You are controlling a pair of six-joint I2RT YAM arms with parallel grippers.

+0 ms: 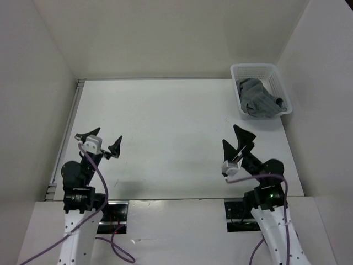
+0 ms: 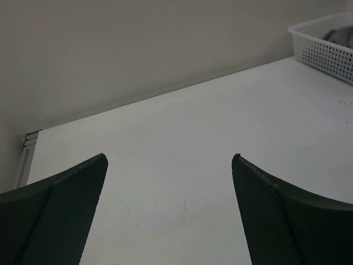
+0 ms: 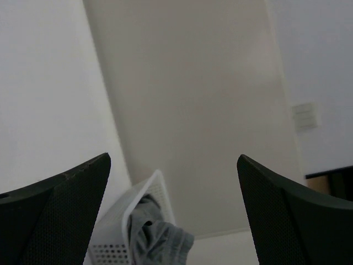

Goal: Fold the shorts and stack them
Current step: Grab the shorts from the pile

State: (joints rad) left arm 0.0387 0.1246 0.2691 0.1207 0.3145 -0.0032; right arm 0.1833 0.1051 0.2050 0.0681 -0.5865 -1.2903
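Both arms are already moving: the grey shorts (image 1: 258, 100) lie crumpled in the white mesh basket (image 1: 252, 67) at the far right corner of the table (image 1: 165, 127), and both the left gripper (image 1: 103, 141) and the right gripper (image 1: 230, 134) are near their bases with fingers spread and empty. The next move likely falls to the right arm, reaching into the basket to lift the cloth out. The heap runs roughly along the basket's length, but where its waistband points I cannot tell.

Shorts (image 1: 259, 100) crumpled in basket (image 1: 252, 67); lower folds hidden by walls.
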